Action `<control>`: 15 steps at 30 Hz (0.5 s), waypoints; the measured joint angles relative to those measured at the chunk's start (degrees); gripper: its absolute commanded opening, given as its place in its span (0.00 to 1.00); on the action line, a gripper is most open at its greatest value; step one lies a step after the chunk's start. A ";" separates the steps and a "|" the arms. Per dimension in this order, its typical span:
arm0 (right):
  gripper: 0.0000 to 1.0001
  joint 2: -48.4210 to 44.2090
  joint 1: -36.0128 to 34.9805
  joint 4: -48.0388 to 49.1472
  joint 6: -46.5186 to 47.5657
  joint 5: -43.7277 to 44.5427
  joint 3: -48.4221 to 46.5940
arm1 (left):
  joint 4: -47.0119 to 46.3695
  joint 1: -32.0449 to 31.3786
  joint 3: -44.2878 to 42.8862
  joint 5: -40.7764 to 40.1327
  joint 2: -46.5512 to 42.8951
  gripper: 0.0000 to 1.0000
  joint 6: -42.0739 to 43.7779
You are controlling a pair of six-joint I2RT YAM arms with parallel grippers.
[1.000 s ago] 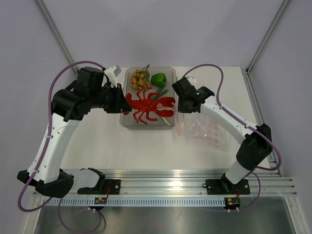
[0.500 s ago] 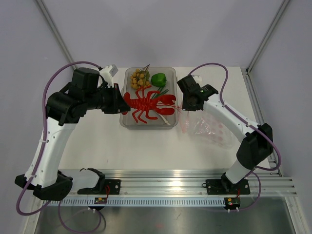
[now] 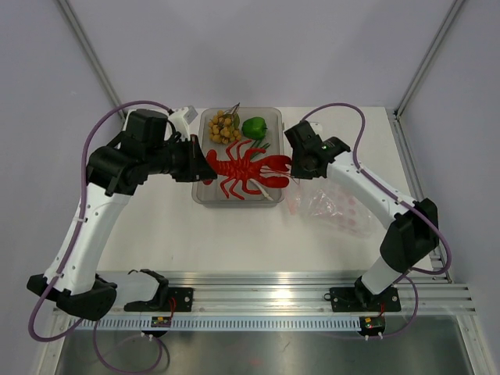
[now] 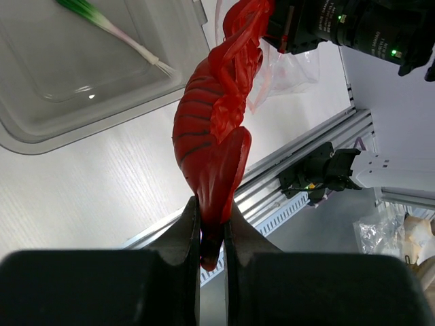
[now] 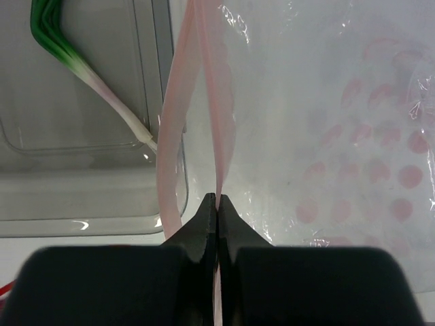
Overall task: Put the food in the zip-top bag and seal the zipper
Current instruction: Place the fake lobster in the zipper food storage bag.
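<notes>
My left gripper [image 3: 200, 166] is shut on the tail of the red lobster [image 3: 248, 169] and holds it over the tray, claws toward the bag mouth; the left wrist view shows the tail [image 4: 212, 163] pinched between my fingers. My right gripper [image 3: 298, 170] is shut on one lip of the pink-red zipper [image 5: 219, 122] of the clear zip-top bag [image 3: 332, 207], holding the mouth open; the other lip [image 5: 175, 129] hangs apart. The green bell pepper [image 3: 253, 126] and the yellow-tan balls [image 3: 223, 129] lie in the tray. A green stalk [image 5: 81, 64] lies in the tray too.
The rigid clear tray [image 3: 205, 197] stands at the middle back of the white table. The bag has pink dots on its far side [image 5: 387, 136]. The aluminium rail [image 3: 266, 293] runs along the near edge.
My left gripper has carried the lobster slightly to the right, its claws still close to the right gripper and bag mouth. The right gripper still holds the zipper lip lifted, barely moved.
</notes>
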State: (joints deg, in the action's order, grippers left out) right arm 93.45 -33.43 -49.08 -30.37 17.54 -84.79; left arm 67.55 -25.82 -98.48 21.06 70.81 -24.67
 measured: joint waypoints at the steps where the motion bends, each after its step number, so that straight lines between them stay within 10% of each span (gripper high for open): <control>1: 0.00 -0.28 0.02 0.00 -0.07 -0.52 0.13 | -0.57 0.00 0.72 0.39 0.15 0.00 -0.20; 15: 0.00 -4.79 0.04 1.22 -1.25 -5.51 0.61 | -5.95 -1.31 7.08 1.55 2.45 0.00 -2.19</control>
State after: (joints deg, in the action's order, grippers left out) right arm 88.66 -33.39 -47.86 -31.62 12.03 -84.18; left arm 61.60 -27.14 -91.39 22.61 73.25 -26.85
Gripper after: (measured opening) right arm 0.012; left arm 0.116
